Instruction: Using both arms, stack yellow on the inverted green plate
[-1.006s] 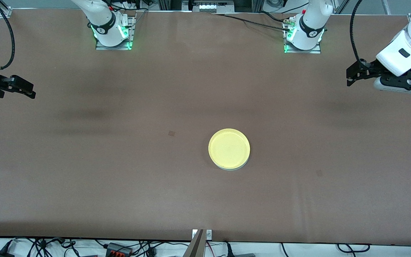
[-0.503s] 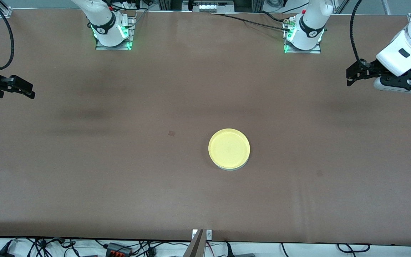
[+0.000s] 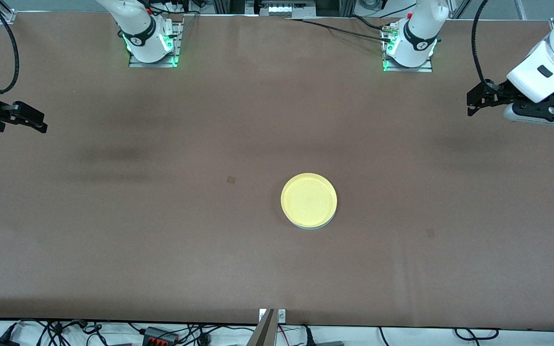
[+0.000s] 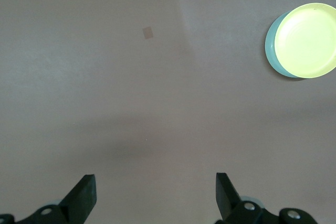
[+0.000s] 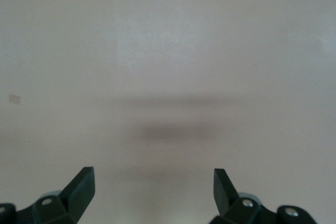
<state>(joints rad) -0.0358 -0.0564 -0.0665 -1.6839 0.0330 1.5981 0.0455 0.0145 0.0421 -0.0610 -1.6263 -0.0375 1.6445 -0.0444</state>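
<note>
A wide brown table point(image 3: 161, 240) fills the front view, its covering matte and faintly creased toward the front camera's edge, with soft dark shadow patches and a small darker square mark point(image 3: 231, 179) near the middle. Along the table's edge nearest the front camera runs a strip of pale floor strewn with black cables point(image 3: 171, 334). Two white arm bases point(image 3: 149, 41) stand bolted along the top edge of the front view, each lit green at its foot.

The left arm point(image 3: 546, 67) waits raised over its own end of the table, and the left gripper point(image 3: 474, 101) hangs there empty with its jaws spread wide, as the left wrist view confirms. The right arm waits likewise over the other end, the right gripper point(image 3: 34, 122) empty, its jaws also spread wide above bare brown covering.

The yellow plate point(image 3: 308, 199) lies near the table's centre, well apart from both sets of jaws and between them, somewhat closer to the left gripper's jaws. It rests on top of the green plate point(image 4: 270, 43), slightly offset, so only a pale green crescent of rim shows beneath it in the left wrist view. Neither set of jaws touches the stack.
</note>
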